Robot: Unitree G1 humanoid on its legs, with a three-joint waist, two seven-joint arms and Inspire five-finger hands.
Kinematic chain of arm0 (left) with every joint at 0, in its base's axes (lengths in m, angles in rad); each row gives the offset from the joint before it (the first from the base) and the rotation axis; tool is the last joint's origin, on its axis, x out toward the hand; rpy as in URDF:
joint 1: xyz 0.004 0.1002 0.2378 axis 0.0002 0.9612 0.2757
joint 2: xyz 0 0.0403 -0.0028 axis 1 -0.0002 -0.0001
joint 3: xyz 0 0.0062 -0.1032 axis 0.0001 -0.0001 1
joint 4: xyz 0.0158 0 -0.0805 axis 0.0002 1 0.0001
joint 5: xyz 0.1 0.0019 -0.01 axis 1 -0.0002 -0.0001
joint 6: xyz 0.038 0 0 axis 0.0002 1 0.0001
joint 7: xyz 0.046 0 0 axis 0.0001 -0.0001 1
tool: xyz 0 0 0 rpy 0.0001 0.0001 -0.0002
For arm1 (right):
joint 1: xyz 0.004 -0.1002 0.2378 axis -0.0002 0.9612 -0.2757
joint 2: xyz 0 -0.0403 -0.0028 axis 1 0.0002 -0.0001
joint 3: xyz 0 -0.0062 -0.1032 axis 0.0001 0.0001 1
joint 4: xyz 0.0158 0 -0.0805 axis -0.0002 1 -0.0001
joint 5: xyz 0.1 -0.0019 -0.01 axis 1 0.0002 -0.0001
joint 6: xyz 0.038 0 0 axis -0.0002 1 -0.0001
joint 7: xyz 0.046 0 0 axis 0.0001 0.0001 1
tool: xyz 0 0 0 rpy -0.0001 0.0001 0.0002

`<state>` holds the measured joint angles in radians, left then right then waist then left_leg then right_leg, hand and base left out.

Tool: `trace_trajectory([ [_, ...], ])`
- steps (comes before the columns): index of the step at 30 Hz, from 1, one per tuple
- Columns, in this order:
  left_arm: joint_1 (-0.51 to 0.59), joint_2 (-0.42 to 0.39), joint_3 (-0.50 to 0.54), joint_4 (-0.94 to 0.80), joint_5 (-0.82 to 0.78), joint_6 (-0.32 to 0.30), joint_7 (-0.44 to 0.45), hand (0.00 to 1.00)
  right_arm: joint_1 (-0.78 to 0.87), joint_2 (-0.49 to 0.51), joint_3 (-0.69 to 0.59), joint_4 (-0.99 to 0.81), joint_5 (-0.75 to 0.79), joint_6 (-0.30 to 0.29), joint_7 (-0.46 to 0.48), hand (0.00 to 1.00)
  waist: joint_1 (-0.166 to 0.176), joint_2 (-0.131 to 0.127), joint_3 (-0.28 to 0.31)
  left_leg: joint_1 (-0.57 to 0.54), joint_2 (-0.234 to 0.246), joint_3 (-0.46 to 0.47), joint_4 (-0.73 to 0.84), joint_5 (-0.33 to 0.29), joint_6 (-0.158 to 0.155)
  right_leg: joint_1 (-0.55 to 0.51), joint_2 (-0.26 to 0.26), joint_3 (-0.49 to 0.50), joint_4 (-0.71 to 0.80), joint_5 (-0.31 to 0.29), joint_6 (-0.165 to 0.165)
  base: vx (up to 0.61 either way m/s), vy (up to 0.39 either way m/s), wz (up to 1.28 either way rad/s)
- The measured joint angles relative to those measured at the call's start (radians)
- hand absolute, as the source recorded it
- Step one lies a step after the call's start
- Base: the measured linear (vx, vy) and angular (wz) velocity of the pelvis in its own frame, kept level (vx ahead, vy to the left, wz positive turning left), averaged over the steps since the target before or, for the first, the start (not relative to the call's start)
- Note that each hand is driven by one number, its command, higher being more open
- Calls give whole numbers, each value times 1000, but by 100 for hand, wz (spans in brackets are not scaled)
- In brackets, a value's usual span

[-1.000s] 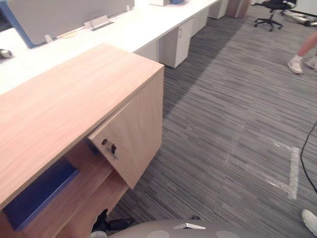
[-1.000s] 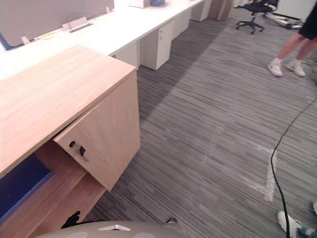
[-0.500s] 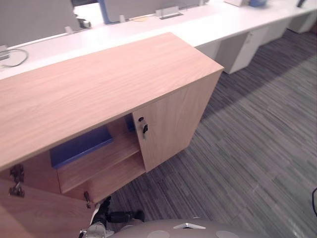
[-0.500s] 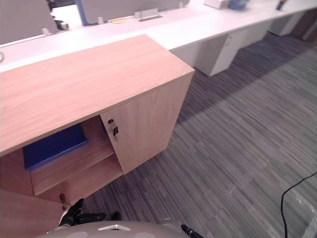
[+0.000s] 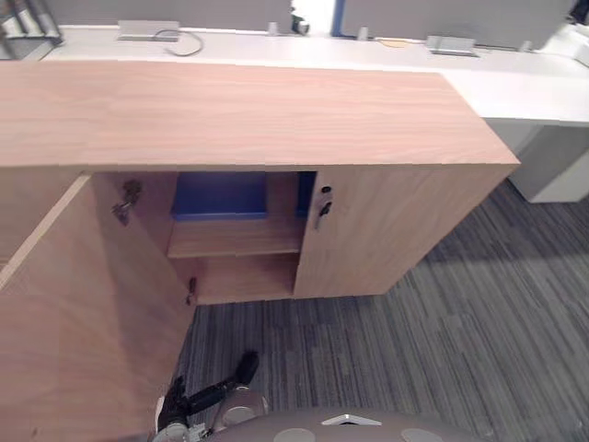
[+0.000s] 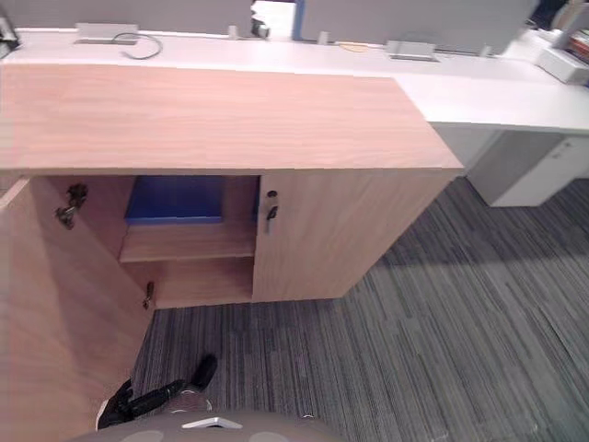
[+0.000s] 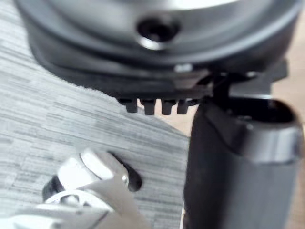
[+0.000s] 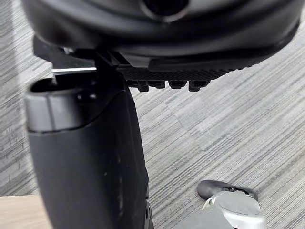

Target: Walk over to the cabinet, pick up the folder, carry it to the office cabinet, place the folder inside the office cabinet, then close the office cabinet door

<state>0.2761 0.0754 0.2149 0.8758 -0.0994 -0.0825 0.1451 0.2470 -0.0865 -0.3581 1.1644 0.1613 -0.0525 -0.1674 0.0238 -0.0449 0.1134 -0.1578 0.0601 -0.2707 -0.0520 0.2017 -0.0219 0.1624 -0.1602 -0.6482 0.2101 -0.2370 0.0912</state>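
The wooden office cabinet (image 5: 239,110) stands straight ahead of me. Its left door (image 5: 83,313) is swung wide open toward me, and its right door (image 5: 396,226), with a key in the lock, is shut. A blue folder (image 5: 221,195) lies flat on the upper shelf inside the open bay; the lower shelf beneath it holds nothing. My left hand (image 5: 179,414) hangs low beside the open door, fingers relaxed and holding nothing. In its own wrist view my right hand (image 8: 86,143) hangs over the carpet, likewise relaxed, nothing in it.
A long white desk (image 6: 479,97) with grey partition screens and cable boxes runs behind the cabinet. A white drawer pedestal (image 6: 534,166) stands under it at the right. Grey striped carpet (image 5: 442,350) spreads in front and to the right.
The whole picture has swung round, so the camera moved: the cabinet went from a slanted side view to a straight front view. The folder stays on its shelf.
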Motion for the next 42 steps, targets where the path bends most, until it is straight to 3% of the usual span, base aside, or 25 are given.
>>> trace_trajectory([
  [1,-16,-4,22,1,-19,-1,2,100,-2,12,-27,0,0,1,-1,100,-3,-3,20,-35,29,194,49,-55,72,16,-8,-42,-4,7,1,-93,18,88],
  [3,-37,-6,39,13,-21,-5,4,100,-1,13,-64,4,2,4,-3,100,-5,-17,42,-78,57,380,126,-127,88,35,-38,-116,-12,23,5,-95,52,101],
  [4,-55,-6,50,18,-45,-16,6,100,2,-2,-73,2,2,3,7,100,3,1,57,-130,90,515,332,-139,94,41,-68,-146,3,26,11,-71,100,83],
  [6,-53,-22,54,23,-51,-24,11,100,4,-18,-73,-5,2,1,20,100,-4,16,63,-129,112,597,436,-184,91,49,-65,-168,13,21,20,-24,101,70],
  [7,-74,-19,52,45,-48,-24,17,100,3,-26,-81,0,3,1,38,100,-25,33,63,-134,83,601,384,-176,77,49,-56,-191,20,3,35,-37,103,118],
  [8,-91,-9,49,64,-44,-22,13,100,1,-14,-90,2,3,4,39,100,-27,31,62,-122,36,567,291,-128,89,37,-37,-175,-8,-4,10,-100,83,175],
  [9,-103,-5,52,78,-41,-21,11,100,-3,14,-109,2,1,2,37,100,-44,25,60,-92,-1,594,164,-129,104,36,-10,-149,-87,21,-34,-116,57,198],
  [10,-122,4,83,112,-35,0,17,100,-27,36,-147,20,0,-5,12,100,-51,-13,64,-99,41,786,283,-202,146,58,-42,-211,-128,76,4,-72,32,154],
  [11,-122,4,83,113,-35,0,17,100,-27,36,-147,20,0,-5,12,100,-51,-12,65,-99,43,790,290,-203,146,58,-43,-212,-126,77,5,-10,26,98],
  [12,-111,-4,111,131,-37,0,22,100,-21,17,-157,19,-1,1,21,100,-30,5,82,-74,107,844,416,-275,111,74,-57,-237,-100,84,20,59,60,47],
  [13,-109,-23,138,136,-52,-2,25,100,-9,10,-164,13,-1,-4,37,100,-31,23,87,-68,127,877,440,-310,89,88,-58,-262,-76,82,23,98,110,92],
  [15,-113,-26,142,138,-45,-1,22,100,-9,18,-195,19,-1,3,44,100,-29,17,86,-54,30,812,323,-252,117,80,-74,-284,-59,69,13,103,159,114],
  [17,-114,-23,133,140,-26,-1,16,100,-21,25,-197,22,-22,4,34,100,-29,16,87,-24,-46,760,185,-172,123,59,-46,-289,-104,66,2,-67,96,111],
  [19,-108,-32,113,165,-7,1,17,100,-17,-1,-207,20,-38,4,38,100,-22,45,82,31,-106,714,10,-100,111,74,-51,-332,-104,63,-2,-172,68,87],
  [23,-95,-32,114,195,-6,24,14,100,-20,-15,-188,20,-37,22,33,100,-32,58,82,59,-120,764,-38,-99,116,105,-61,-411,-102,65,2,-109,49,50],
  [28,-89,-73,91,196,36,20,-9,100,-119,-16,-183,15,-39,25,6,100,-28,144,56,67,-181,701,-39,-111,158,132,-130,-484,-3,46,-10,14,118,50],
  [32,-78,-66,66,196,37,19,-14,100,-126,-9,-182,9,-78,25,27,100,-28,136,47,107,-257,626,-39,-142,194,183,-228,-524,143,17,-27,113,90,57],
  [33,-81,-55,39,198,41,19,-15,100,-121,1,-185,-3,-76,25,29,100,-37,132,48,115,-268,582,-38,-141,205,157,-273,-455,261,18,-76,172,52,98],
  [34,-88,-39,1,197,60,18,-14,100,-120,11,-185,-13,-73,25,31,100,-53,127,47,119,-269,539,-35,-139,202,92,-269,-269,334,-6,-74,136,31,97],
  [35,-91,-33,-13,197,64,17,-14,100,-122,24,-185,-21,-67,25,30,100,-53,123,49,128,-268,528,-35,-140,193,58,-246,-157,343,-20,-61,90,-7,81],
  [37,-92,4,-16,213,68,16,-18,100,-125,53,-161,-32,-65,18,33,100,-51,77,42,149,-267,499,-39,-144,187,-48,-154,197,334,-66,-6,39,-36,49],
  [39,-91,9,-18,223,68,17,-19,100,-124,59,-152,-29,-55,17,33,100,-52,71,32,159,-260,478,-39,-177,155,-76,-98,281,276,-70,3,51,-47,52],
  [40,-82,33,-2,224,70,15,-26,100,-125,92,-151,-16,-56,17,32,100,-54,-11,11,139,-252,553,55,-256,150,-88,-135,285,182,-51,6,129,-74,44],
  [41,-78,59,10,223,69,5,-22,100,-125,113,-155,-16,-56,12,31,100,-46,-38,7,98,-224,535,182,-268,301,-98,-162,289,172,-41,21,164,-76,20],
  [42,-86,61,16,222,69,-5,-15,100,-121,109,-168,-8,-57,6,36,100,-36,-15,12,75,-208,515,227,-318,203,-100,-162,292,166,-38,45,108,-68,-13],
])
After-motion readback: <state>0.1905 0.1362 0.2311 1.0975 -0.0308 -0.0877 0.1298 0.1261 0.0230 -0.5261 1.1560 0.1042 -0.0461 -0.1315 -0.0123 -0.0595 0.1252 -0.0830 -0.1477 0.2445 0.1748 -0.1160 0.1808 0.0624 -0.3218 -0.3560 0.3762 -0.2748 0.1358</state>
